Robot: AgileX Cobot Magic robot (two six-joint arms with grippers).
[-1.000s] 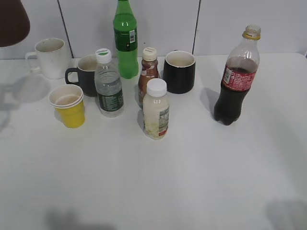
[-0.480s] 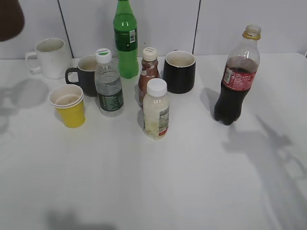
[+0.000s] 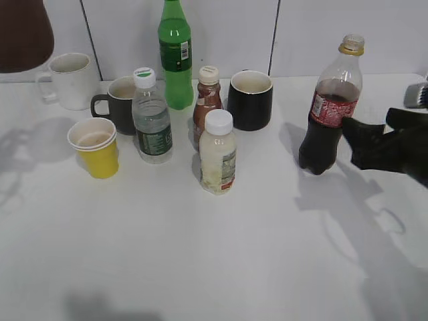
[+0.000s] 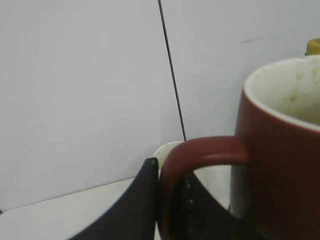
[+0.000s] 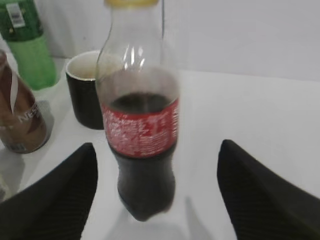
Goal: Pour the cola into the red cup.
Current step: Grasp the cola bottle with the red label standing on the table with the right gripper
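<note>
The cola (image 3: 329, 114) stands upright on the white table at the right, uncapped, and also shows in the right wrist view (image 5: 142, 125). My right gripper (image 3: 368, 128) is open just to the right of it. Its two fingers (image 5: 157, 147) point at the bottle's lower half without touching it. The red cup (image 3: 23, 37) hangs in the air at the top left corner. My left gripper (image 4: 167, 167) is shut on the cup's handle, and the cup (image 4: 285, 165) is upright with a pale inside.
At the back left stand a white mug (image 3: 70, 80), a dark grey mug (image 3: 117, 103), a yellow paper cup (image 3: 97, 147) and a water bottle (image 3: 152, 117). In the middle are a green bottle (image 3: 175, 57), a small brown bottle (image 3: 206, 100), a milky bottle (image 3: 218, 154) and a black mug (image 3: 250, 100).
My right gripper has come into view from the right and now sits open beside the cola. The held red cup has shifted a little at the top left.
</note>
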